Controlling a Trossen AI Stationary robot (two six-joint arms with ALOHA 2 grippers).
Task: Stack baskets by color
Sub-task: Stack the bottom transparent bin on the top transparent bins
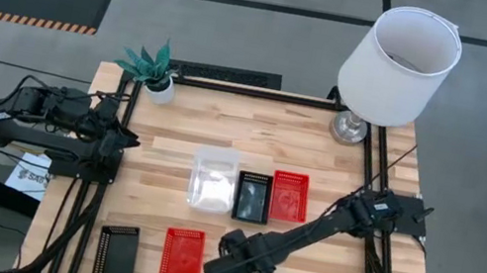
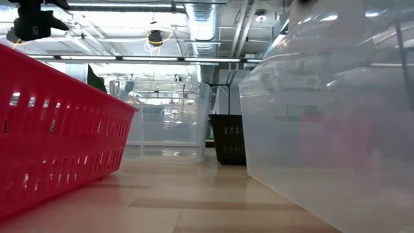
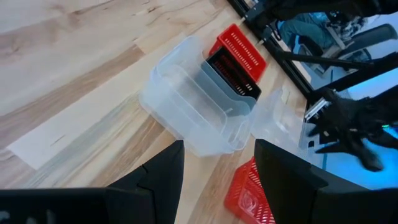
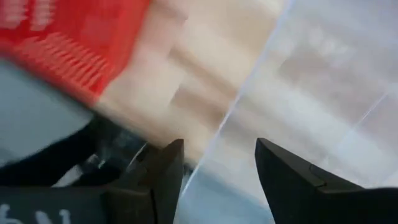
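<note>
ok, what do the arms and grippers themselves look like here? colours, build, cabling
Both arms are black, jointed links. The left arm has loose black cables looped around its base. The right arm runs as a long slim link from a boxy base. Each gripper, left gripper and right gripper, has two dark, matte, wedge-shaped fingers. No markings are legible.
</note>
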